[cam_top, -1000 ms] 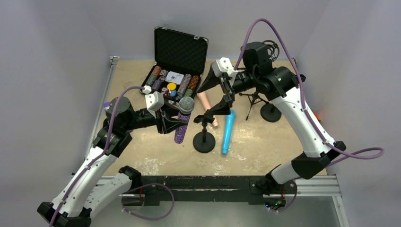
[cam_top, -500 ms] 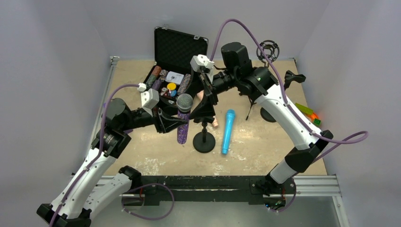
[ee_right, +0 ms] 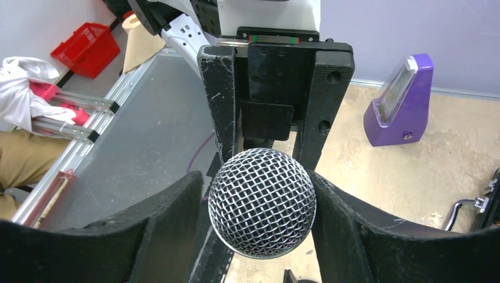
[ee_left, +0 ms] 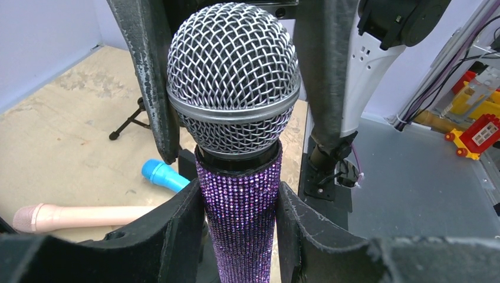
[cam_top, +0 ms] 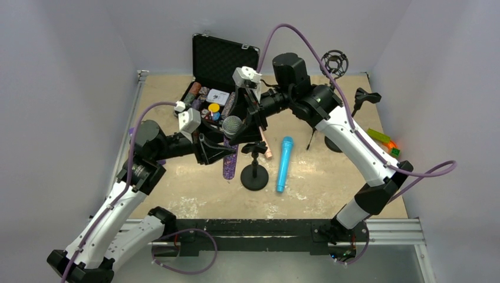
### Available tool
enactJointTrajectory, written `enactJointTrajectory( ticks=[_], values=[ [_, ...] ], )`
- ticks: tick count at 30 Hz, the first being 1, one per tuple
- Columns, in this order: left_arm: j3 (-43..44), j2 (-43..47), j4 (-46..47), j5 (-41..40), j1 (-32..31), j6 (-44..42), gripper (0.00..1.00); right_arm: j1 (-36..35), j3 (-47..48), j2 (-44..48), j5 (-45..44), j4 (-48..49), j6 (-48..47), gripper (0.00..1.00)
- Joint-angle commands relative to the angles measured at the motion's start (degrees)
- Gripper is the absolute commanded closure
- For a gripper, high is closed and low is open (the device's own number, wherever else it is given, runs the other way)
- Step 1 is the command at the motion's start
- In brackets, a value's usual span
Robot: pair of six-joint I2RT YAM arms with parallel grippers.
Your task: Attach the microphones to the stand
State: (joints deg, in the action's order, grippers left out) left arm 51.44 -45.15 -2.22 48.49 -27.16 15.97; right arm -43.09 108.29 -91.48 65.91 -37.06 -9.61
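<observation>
Just left of the round-based stand (cam_top: 255, 174), the left arm reaches in low, its tool (ee_left: 239, 236) clamped on the body of the glittery purple microphone (ee_left: 236, 177), while the right arm arches over from beyond the stand, its tool (ee_right: 259, 194) straddling the mesh head, though I cannot tell whether it is squeezing.

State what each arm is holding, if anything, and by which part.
The left gripper holds the purple microphone by its glittery body, just below the mesh head. The jaws of the right gripper flank that head; whether they grip it cannot be told.
</observation>
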Motion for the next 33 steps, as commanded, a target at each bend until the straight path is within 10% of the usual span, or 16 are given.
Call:
enactJointTrajectory(
  ticks=[1, 6, 14, 33],
  values=[
    [2.0, 0.7, 4.4, -0.3, -0.3, 1.2, 1.00, -0.4, -0.3, 0.4, 1.6, 3.3, 3.1, 0.38],
    [0.7, 1.6, 4.2, -1.9, -0.3, 2.8, 0.99, -0.4, -0.2, 0.7, 2.2, 3.3, 3.2, 0.55],
    [-9.1, 9.2, 7.0, -7.6, -0.2, 6.0, 0.27, -0.3, -0.1, 2.2, 2.6, 3.4, 3.2, 0.64],
    [-27.0, 5.3, 29.5, -5.7, -1.0, 10.6, 0.11, -0.3, 0.3, 1.3, 2.7, 5.3, 5.2, 0.66]
  ],
)
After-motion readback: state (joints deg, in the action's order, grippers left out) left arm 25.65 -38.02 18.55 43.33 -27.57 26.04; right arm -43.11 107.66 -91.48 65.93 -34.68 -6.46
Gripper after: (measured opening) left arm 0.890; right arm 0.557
